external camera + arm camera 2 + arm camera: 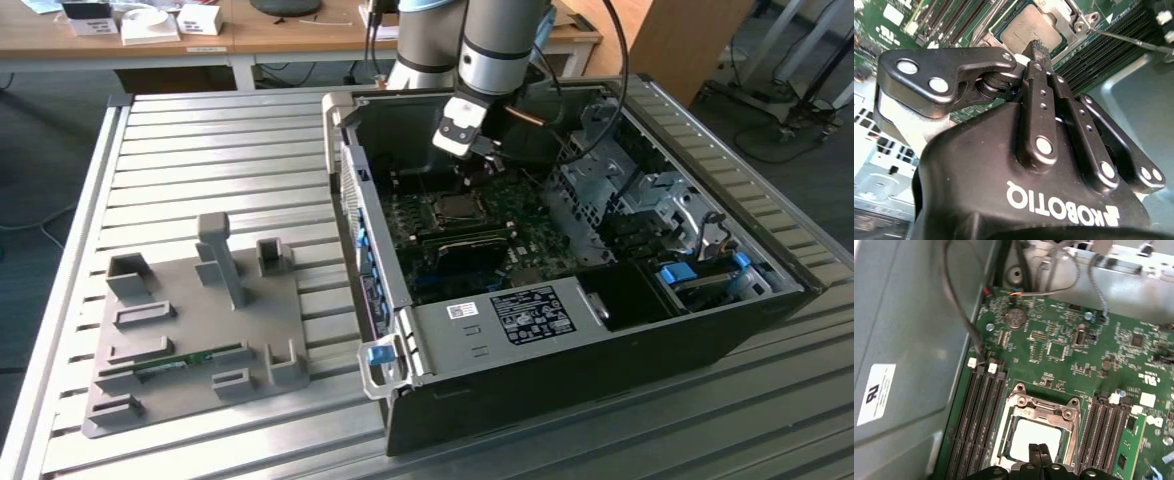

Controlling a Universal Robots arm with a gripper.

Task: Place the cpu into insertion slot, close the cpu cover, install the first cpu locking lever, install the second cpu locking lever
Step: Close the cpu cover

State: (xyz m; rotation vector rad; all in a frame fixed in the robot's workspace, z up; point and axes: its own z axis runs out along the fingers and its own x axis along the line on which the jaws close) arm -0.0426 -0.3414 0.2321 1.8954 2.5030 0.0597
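Tool [1037,447] pinched together over cpu [1035,432]; cpu cover [1044,408] flat around it.

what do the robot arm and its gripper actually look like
The arm is a silver-grey metal tube with darker joint housings, and a thin black cable loops beside it. The black gripper has a bulky matte body with white lettering and slim linkage fingers studded with shiny silver pins.

One cpu [1030,432], one motherboard [1064,347].
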